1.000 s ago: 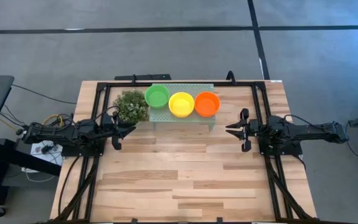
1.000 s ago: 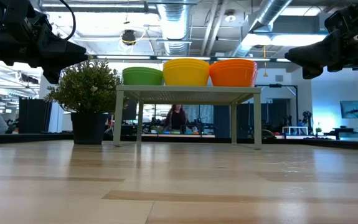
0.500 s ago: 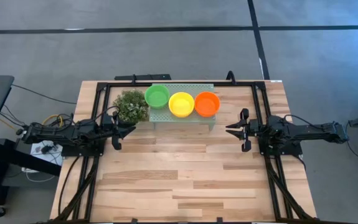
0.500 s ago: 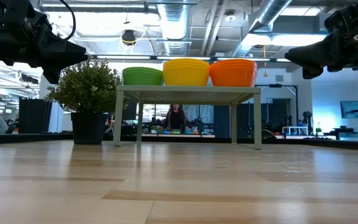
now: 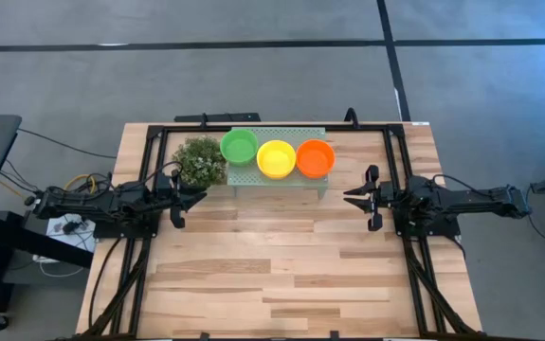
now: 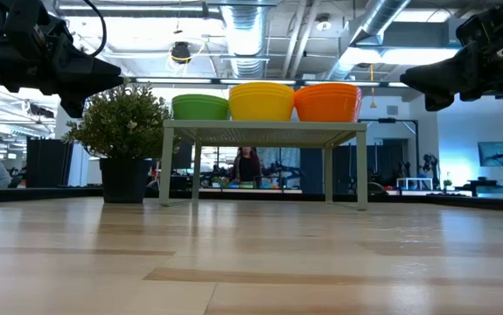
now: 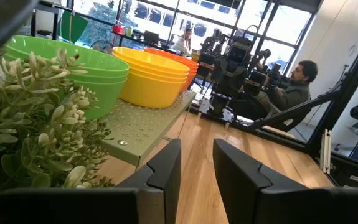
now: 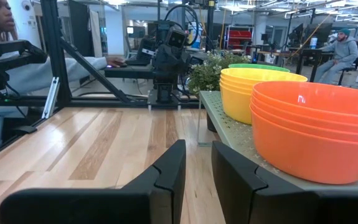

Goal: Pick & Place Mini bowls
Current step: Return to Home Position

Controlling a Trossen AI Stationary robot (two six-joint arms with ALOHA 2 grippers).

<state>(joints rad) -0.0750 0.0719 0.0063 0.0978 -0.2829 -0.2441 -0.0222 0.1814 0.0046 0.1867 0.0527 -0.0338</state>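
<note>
The mini bowls [image 8: 309, 127] are smooth plastic with a soft shine. The table [image 5: 281, 275] is pale wood, smooth, with streaky grain. The shelf [image 7: 144, 124] looks matt and is dotted with small holes.

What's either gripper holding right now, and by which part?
Nothing is held. The left gripper and the right gripper are both open and empty, well clear of the mini bowls stacked on the pale green tray.

Bright, even overhead light; faint soft shadows on the table [image 5: 281, 265].
</note>
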